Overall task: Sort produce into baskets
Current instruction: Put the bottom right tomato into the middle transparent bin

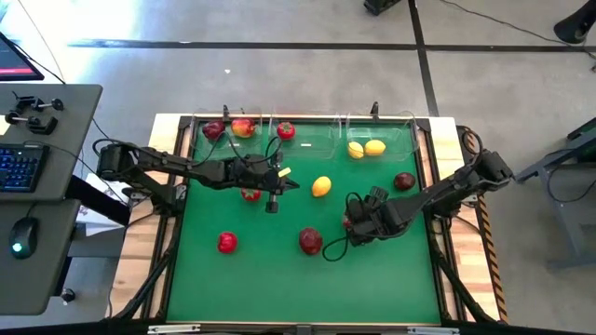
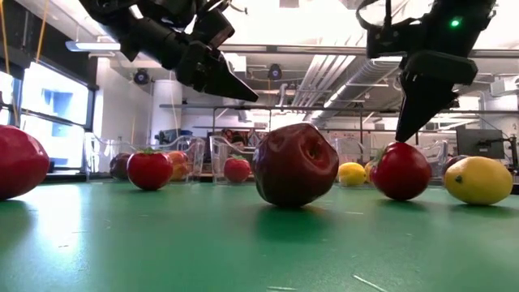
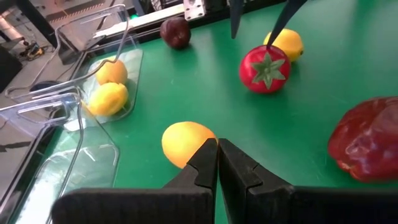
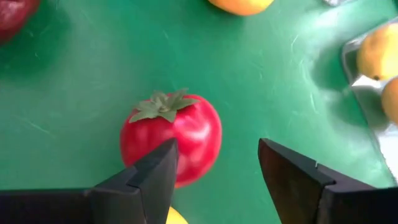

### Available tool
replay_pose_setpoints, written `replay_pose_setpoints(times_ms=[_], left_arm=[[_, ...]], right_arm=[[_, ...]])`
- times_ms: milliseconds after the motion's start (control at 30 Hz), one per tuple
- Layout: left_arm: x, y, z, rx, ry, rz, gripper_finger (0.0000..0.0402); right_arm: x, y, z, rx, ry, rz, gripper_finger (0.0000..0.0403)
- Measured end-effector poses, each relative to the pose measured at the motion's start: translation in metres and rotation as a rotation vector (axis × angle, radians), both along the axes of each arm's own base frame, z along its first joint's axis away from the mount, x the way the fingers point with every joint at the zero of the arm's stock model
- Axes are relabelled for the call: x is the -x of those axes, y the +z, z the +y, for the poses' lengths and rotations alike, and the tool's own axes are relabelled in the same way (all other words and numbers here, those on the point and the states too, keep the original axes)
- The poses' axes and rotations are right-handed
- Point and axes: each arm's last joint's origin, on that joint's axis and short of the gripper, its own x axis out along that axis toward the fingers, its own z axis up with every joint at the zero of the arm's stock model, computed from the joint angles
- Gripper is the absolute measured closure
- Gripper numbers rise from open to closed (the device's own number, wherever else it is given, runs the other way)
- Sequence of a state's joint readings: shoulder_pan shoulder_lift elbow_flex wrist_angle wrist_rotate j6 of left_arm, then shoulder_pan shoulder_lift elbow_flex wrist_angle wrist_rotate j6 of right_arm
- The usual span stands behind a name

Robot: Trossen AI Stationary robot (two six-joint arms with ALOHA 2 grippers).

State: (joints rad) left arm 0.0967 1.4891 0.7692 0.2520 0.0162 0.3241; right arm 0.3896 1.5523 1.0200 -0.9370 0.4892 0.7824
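My right gripper (image 4: 217,171) stands open, pointing steeply down over a bright red green-topped fruit (image 4: 171,134) on the green mat (image 1: 270,279). The fruit sits under one finger, not squarely in the gap. My left gripper (image 3: 217,155) is shut and hangs above the mat's middle, holding nothing, with a lemon (image 3: 186,143) just beyond its tips. Three clear baskets line the far edge. The left one (image 1: 200,140) holds two apples, the middle one (image 1: 317,144) a red fruit (image 1: 285,130), and the right one (image 1: 400,140) two lemons (image 1: 365,148). My right gripper has one fingertip (image 2: 399,136) right at the top of the red green-topped fruit (image 2: 399,172), coming from above. I cannot tell whether it touches. The fruit rests on the mat.
Loose on the mat are a dark red apple (image 1: 310,241) near the right gripper, another dark apple (image 1: 404,181) at the right, a red fruit (image 1: 226,242) at the near left, and a red fruit (image 1: 250,194) under the left arm.
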Motion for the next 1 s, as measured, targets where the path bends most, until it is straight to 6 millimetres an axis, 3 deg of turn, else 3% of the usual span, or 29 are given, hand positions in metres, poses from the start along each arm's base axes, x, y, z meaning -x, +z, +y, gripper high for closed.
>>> replay_pose_setpoints(times_ms=[133, 333, 400, 700, 1000], left_arm=[[0.000, 0.000, 0.000, 0.000, 0.000, 0.000, 0.0401], [0.000, 0.000, 0.000, -0.001, 0.000, -0.001, 0.0401], [0.000, 0.000, 0.000, -0.001, 0.000, -0.001, 0.0401], [0.000, 0.000, 0.000, -0.001, 0.000, -0.001, 0.0401], [0.000, 0.000, 0.000, -0.001, 0.001, 0.000, 0.0401]], right_arm=[[-0.001, 0.001, -0.001, -0.034, 0.048, 0.036, 0.0224], [-0.006, 0.020, 0.004, -0.024, 0.207, 0.096, 0.0372], [-0.008, 0.027, 0.006, -0.025, 0.272, 0.114, 0.0391], [-0.006, 0.025, 0.004, -0.053, 0.459, 0.224, 0.0328], [-0.004, 0.011, 0.015, -0.084, 0.264, 0.238, 0.0138]])
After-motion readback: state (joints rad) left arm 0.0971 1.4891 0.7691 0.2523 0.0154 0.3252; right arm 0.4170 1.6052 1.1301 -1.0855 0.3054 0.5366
